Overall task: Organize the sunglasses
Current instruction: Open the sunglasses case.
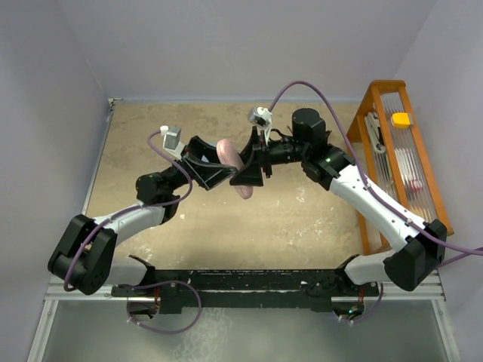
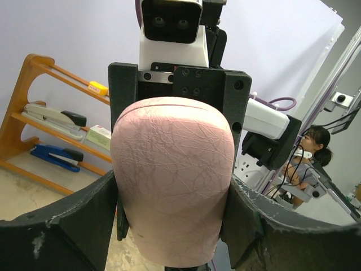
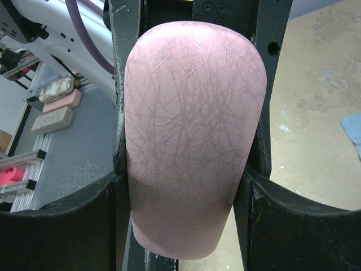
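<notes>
Left hand (image 1: 217, 162) and right hand (image 1: 247, 167) are meeting over the middle of the desk (image 1: 151, 143), each clamping the same pink case (image 1: 226, 154) from opposite sides. In the left wrist view the case is sitting between the dark padded fingers (image 2: 73, 226), which are pressing on both of its long sides. The right wrist view is showing the same kind of grip, with the crackled pink skin filling the gap between that hand's fingers (image 3: 282, 226). The case is hanging clear of the desk. The sunglasses are not showing in any view, so I cannot tell where they are lying. A light blue cloth (image 3: 352, 131) is lying on the desk below. On the wooden rack (image 1: 381, 136) at the right, a yellow block (image 1: 401, 119), a grey stapler (image 2: 53, 116) and a blue stapler (image 2: 53, 155) are resting. A small box (image 2: 98, 137) there is carrying print too small to read.
</notes>
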